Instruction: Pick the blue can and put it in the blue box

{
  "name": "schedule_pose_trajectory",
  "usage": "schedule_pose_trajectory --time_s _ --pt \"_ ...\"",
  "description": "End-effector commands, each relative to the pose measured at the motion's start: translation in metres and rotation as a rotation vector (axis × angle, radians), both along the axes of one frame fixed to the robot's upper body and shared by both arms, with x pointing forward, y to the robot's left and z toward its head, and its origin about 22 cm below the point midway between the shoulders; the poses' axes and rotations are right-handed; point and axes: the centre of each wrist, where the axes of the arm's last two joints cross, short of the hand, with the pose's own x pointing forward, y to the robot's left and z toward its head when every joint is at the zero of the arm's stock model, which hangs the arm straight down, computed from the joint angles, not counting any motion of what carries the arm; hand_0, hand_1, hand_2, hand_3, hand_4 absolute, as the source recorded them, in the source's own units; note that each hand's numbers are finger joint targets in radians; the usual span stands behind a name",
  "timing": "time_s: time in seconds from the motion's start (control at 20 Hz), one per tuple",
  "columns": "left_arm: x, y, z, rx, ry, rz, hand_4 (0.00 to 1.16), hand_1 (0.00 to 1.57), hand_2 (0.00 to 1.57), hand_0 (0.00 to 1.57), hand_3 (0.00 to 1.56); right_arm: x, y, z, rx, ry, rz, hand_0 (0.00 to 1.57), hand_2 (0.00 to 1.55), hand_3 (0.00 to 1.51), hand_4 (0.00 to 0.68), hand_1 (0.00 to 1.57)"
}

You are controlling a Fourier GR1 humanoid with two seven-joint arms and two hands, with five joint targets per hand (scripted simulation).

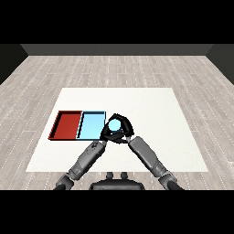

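Worktop (151, 137): fills the middle of the frame, with floor (114, 68) around it on every side.
Trays: two lie side by side on the worktop, left of frame centre, touching along one edge.
Left tray (66, 124): the outer one, nearest the worktop's left edge.
Right tray (91, 125): between the left tray and the can.
Can (116, 126): just right of the right tray, at frame centre.
Right robot hand (122, 129): wrapped round the can, forearm entering from lower right.
Left robot hand (106, 134): at the can's lower left, over the right tray's near right corner, forearm entering from lower left.
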Motion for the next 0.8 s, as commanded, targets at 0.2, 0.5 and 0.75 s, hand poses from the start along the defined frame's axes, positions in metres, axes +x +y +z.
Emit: schedule_pose_trajectory --time_s 0.2,0.5,0.75 --pt "0.002 -0.031 0.019 0.152 -0.004 0.053 0.00 0.00 0.00 0.00 0.00 -0.007 0.020 0.019 0.024 0.015 0.027 1.49 1.46 1.41 0.570 1.49" --pt "0.010 -0.002 0.006 0.057 0.022 0.138 0.65 0.89 0.97 0.89 0.86 -0.011 0.008 0.000 0.028 0.022 0.020 1.49 1.46 1.40 0.558 1.49" --pt "0.031 -0.016 0.023 0.144 -0.044 0.097 0.66 0.85 0.88 0.85 0.55 -0.007 0.012 0.014 0.038 0.014 0.045 1.48 1.45 1.40 0.590 1.48"
